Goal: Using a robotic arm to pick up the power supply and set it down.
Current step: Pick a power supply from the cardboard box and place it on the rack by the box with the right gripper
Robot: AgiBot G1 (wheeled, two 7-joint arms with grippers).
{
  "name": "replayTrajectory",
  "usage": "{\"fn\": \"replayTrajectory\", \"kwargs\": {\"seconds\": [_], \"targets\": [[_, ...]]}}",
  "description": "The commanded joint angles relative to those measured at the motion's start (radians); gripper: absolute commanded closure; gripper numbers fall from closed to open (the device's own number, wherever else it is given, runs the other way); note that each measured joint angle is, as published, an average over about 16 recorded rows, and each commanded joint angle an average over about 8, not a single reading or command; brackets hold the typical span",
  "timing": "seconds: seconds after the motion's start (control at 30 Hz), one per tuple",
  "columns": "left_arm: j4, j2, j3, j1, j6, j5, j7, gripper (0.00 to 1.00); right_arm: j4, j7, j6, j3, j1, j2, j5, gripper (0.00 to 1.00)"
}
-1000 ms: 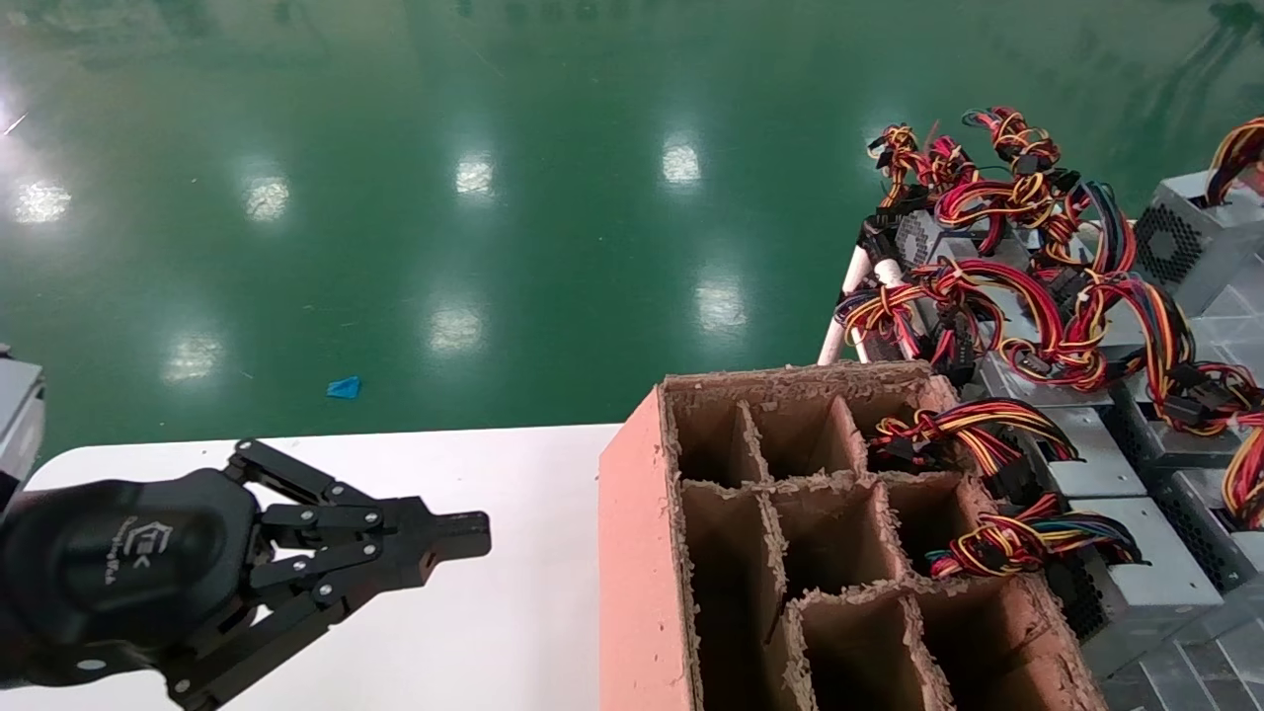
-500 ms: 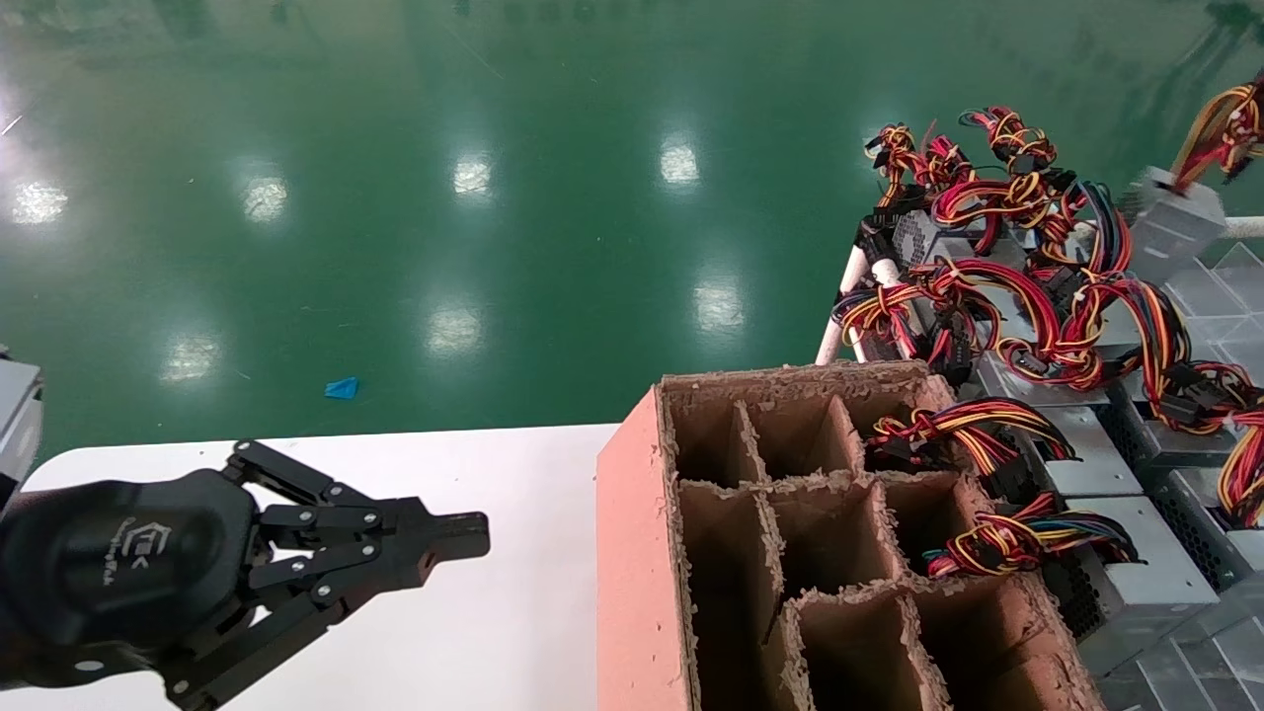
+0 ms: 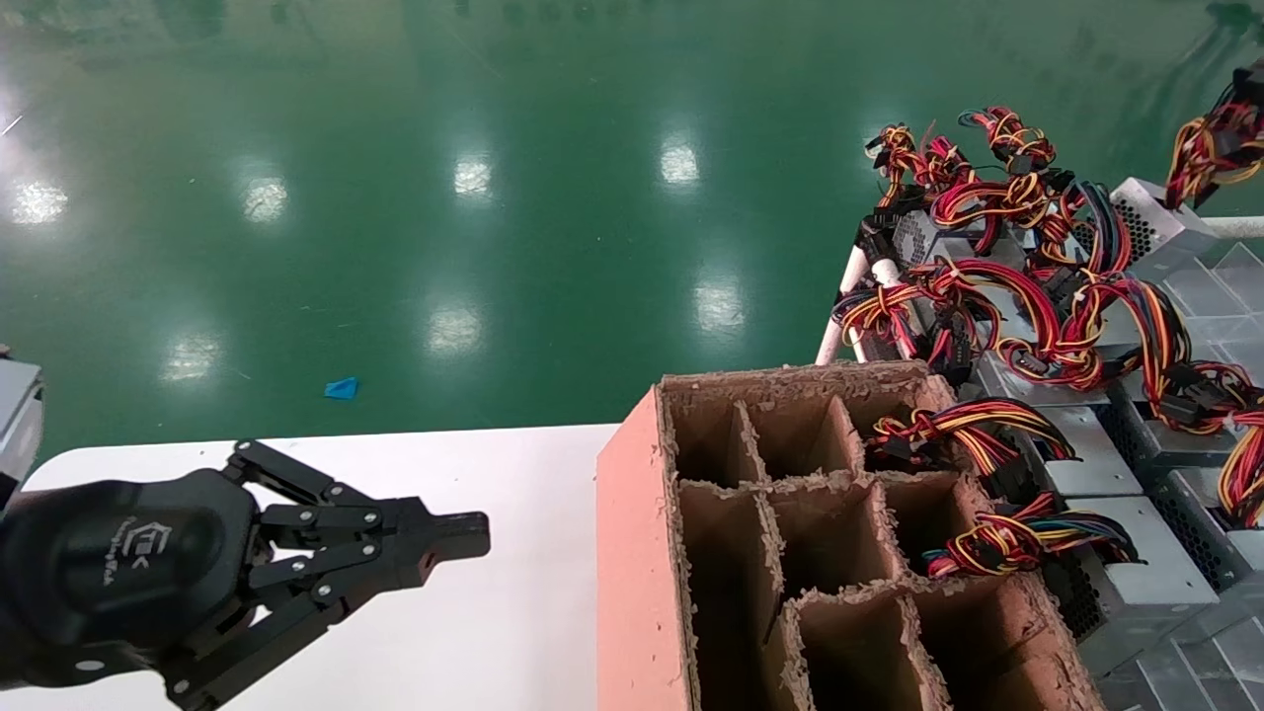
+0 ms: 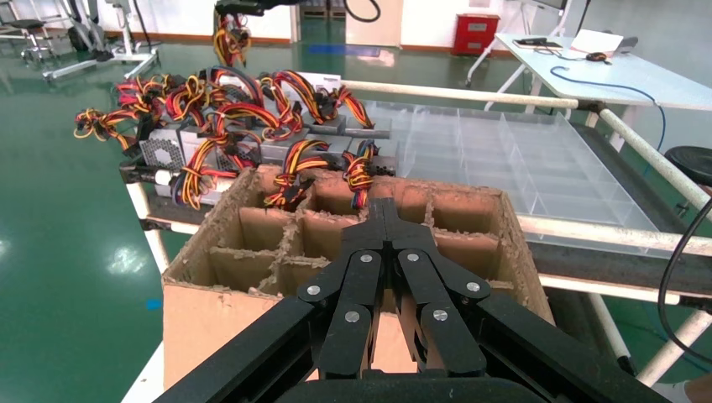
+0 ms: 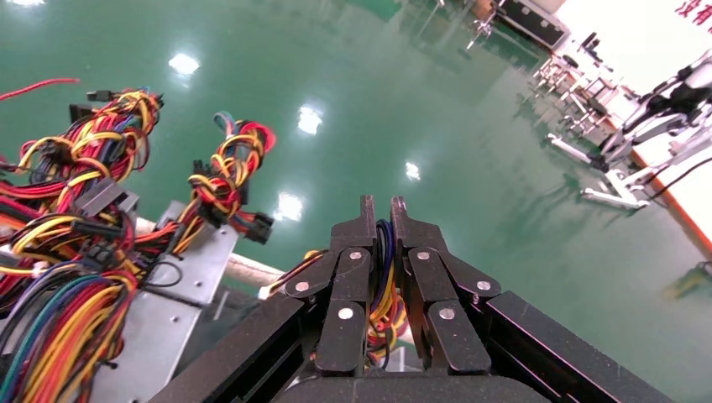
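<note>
My right gripper (image 5: 379, 210) is shut on the red, yellow and black wire bundle (image 5: 379, 290) of a power supply. In the head view that silver power supply (image 3: 1148, 219) hangs tilted at the far right, above the others, with its wires (image 3: 1207, 146) pulled up toward the frame's corner. In the left wrist view the same wires (image 4: 231, 40) dangle from the right gripper (image 4: 243, 7) far off. My left gripper (image 3: 476, 533) is shut and empty, parked over the white table (image 3: 494, 612).
A brown cardboard box (image 3: 637, 553) with divider cells stands on the table; two cells on its right side hold wire bundles (image 3: 973, 423). Several more power supplies (image 3: 1096, 464) with tangled wires lie on a rack to the right, over clear plastic trays (image 4: 504, 159).
The gripped power supply has left its place among the others and moved sideways and slightly down, swinging and tilting. The left arm has not moved.
</note>
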Motion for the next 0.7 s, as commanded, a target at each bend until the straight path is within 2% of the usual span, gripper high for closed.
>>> {"fn": "replayTrajectory", "kwargs": {"seconds": [0.03,0.4,0.7], "targets": [[0.000,0.000,0.000,0.000,0.000,0.000,0.000,1.00,-0.003,0.002,0.005,0.002,-0.009,-0.007,0.003,1.00],[0.000,0.000,0.000,0.000,0.000,0.000,0.000,1.00,0.016,-0.011,0.050,0.030,-0.029,-0.031,0.043,1.00],[0.000,0.000,0.000,0.000,0.000,0.000,0.000,1.00,0.022,-0.033,0.055,0.049,-0.035,-0.037,0.071,1.00]]}}
